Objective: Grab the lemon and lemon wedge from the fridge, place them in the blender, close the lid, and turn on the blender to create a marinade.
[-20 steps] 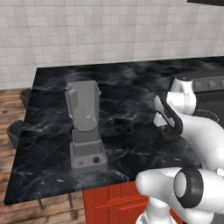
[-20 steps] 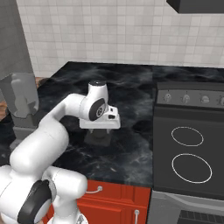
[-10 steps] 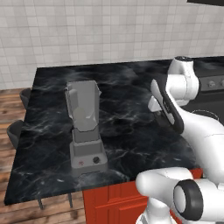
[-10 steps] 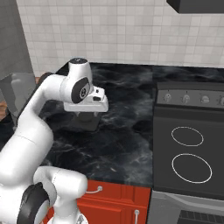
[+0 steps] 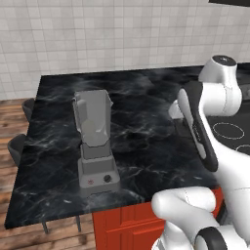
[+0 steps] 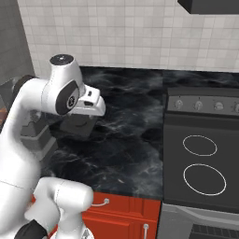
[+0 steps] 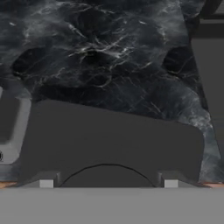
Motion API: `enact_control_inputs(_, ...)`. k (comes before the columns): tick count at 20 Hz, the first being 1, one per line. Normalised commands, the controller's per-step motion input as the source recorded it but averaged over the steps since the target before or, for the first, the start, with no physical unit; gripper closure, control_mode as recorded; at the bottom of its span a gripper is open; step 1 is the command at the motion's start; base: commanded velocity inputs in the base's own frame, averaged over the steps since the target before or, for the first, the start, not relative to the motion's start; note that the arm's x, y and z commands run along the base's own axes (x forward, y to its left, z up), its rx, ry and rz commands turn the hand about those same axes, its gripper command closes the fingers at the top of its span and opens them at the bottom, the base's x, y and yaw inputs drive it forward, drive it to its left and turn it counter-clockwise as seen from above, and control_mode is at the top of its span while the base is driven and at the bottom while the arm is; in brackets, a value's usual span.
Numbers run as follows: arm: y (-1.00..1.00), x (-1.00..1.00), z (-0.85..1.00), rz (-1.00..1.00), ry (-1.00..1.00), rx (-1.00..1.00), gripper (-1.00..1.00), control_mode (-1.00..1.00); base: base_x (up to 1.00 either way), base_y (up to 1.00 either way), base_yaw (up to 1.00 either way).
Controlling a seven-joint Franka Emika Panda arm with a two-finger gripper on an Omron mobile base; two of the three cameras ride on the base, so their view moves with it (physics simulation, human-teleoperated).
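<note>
Two fingertips (image 7: 46,183) of the pincer (image 7: 107,183) rise at the near edge of the hand view. They stand far apart with a dark grey object between them. Black marble lies beyond them.

- Nearest the base: red cabinet fronts (image 6: 116,215) under the desk's front edge.
- Desk (image 5: 146,141): black marble with white veins. It runs from the left corner to the stove (image 6: 200,154) on the right.
- Blender (image 5: 96,144): upright on the left part of the desk, near the front edge and well apart from the stove. The boxy grey base faces us with a red button (image 5: 89,182) and a dark knob (image 5: 107,179). The translucent jug (image 5: 92,117) sits on it, open at the top. We cannot tell what is inside.
- Arm: in the right base view the white hand hovers above the desk, between blender and stove, touching neither.
- Left of the desk: dark stools (image 5: 17,146) on a wooden floor (image 5: 10,117).
- Farthest: a pale tiled wall (image 5: 112,34).
</note>
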Motion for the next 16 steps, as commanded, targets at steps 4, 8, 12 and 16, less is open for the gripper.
enact_control_inputs(4,0.7,-0.24,1.0,-0.11,-0.16,0.0,1.0,-1.0,0.0,0.0,0.0)
enact_control_inputs(8,0.82,-0.18,1.0,-0.12,-0.08,0.0,1.0,-1.0,0.0,0.0,0.0)
enact_control_inputs(12,0.84,0.0,0.81,-0.12,-0.05,0.0,1.0,-1.0,0.0,0.0,0.0)
enact_control_inputs(16,0.65,0.0,0.68,-0.08,-0.03,0.0,1.0,-1.0,0.0,0.0,0.0)
